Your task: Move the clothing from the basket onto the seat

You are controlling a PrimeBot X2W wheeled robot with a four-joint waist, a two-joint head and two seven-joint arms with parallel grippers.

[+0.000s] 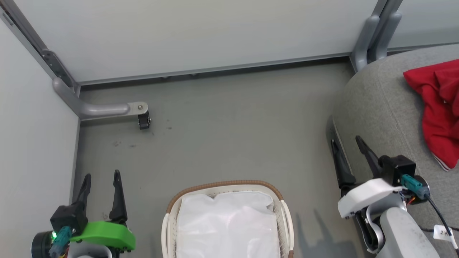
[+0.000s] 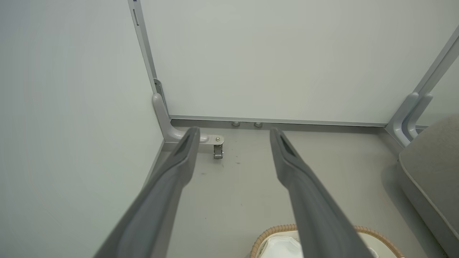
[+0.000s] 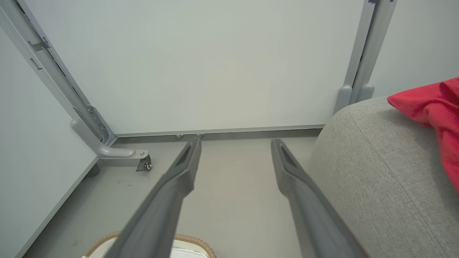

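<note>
Clothing (image 1: 439,107): red fabric, bunched on top of the seat (image 1: 380,107) at the far right. We see a white stripe on its near hem but cannot tell whether it is one piece or two.
Left gripper (image 1: 102,174): near left, over the floor (image 1: 233,125). Its fingers are spread wide with nothing between them, and it sits left of the basket (image 1: 222,184), apart from it.
Caster (image 1: 144,122): far left, on a grey bracket at the wall corner.
Basket: near centre, on the floor. We see its brown woven rim and the white liner (image 1: 226,222) covering its inside.
Right gripper (image 1: 346,140): right of the basket, fingers wide apart and empty. Its tips are at the seat's left edge, apart from the clothing.
Seat: grey woven upholstery on the right, with bare floor between it and the basket.
</note>
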